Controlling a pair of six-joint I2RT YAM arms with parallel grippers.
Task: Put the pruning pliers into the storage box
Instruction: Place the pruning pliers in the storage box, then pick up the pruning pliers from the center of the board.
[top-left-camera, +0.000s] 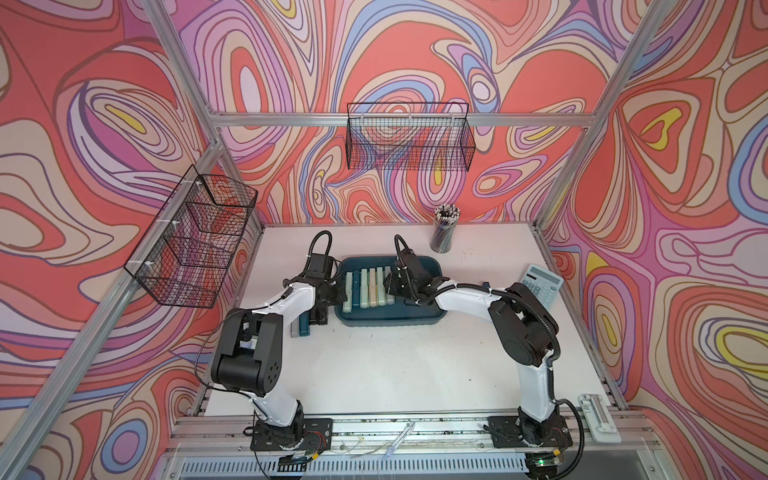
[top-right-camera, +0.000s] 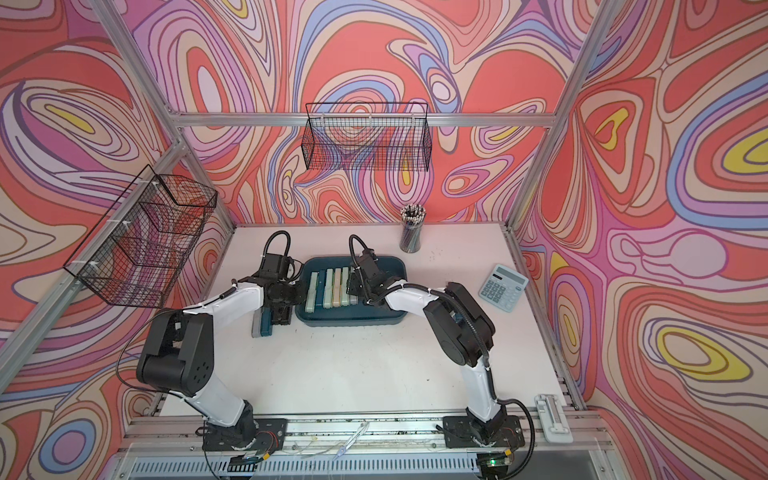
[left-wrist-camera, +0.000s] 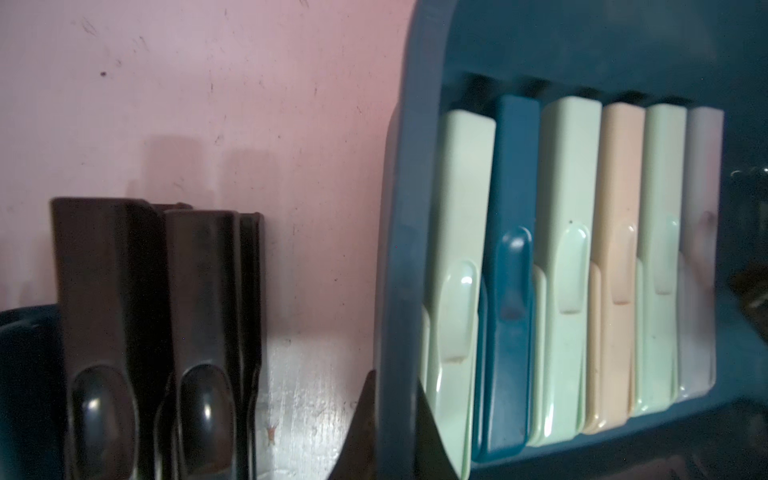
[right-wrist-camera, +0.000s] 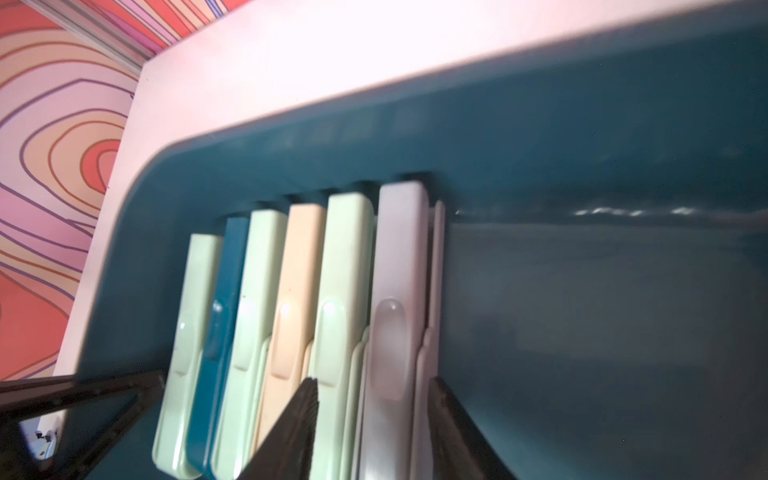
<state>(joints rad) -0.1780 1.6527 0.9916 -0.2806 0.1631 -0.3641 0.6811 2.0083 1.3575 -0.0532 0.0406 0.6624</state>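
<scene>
- Both top views: a shallow dark teal plastic storage box (top-left-camera: 390, 323) (top-right-camera: 353, 321) with rounded corners sits on the white worktop (top-left-camera: 374, 374), between the two arms.
  - A row of slim bar-shaped pruning pliers (top-left-camera: 368, 291) (top-right-camera: 330, 291) in mint, teal, beige and pale grey lies side by side inside it. The row's right end is directly beneath the right end effector (top-left-camera: 392, 289) (top-right-camera: 356, 289).
  - The left end effector (top-left-camera: 326, 318) (top-right-camera: 284, 316) is at the box's outer side wall. A small cluster of loose pliers (top-left-camera: 300, 328) (top-right-camera: 262, 326), grey and teal where visible, rests on the worktop just beside it, outside the box.
- Left wrist view: the left end effector (left-wrist-camera: 395, 380) is clenched. Its two dark fingertips (left-wrist-camera: 361, 432) appear to sit on either side of the storage box wall (left-wrist-camera: 399, 249), pinching it.
  - On the inner side of that grip lie six boxed pliers: mint, teal, mint, beige, mint, pale grey.
  - On the outer side, two glossy black pliers (left-wrist-camera: 112, 311) lie on bare worktop, close together.
- Right wrist view: the right end effector (right-wrist-camera: 372, 382) is released. Its ribbed black fingers (right-wrist-camera: 299, 415) stand apart and grasp nothing.
  - A mint plier and the pale grey plier (right-wrist-camera: 399, 270) lie beneath and between the fingers.
  - Past the pale grey one, the storage box floor (right-wrist-camera: 582, 332) is bare.
- Progress, as a judgement: six pliers are stowed in a neat row. At least four wait outside, beside the left end effector, and the arm may hide more. The task looks a little past halfway, with room left in the box.
</scene>
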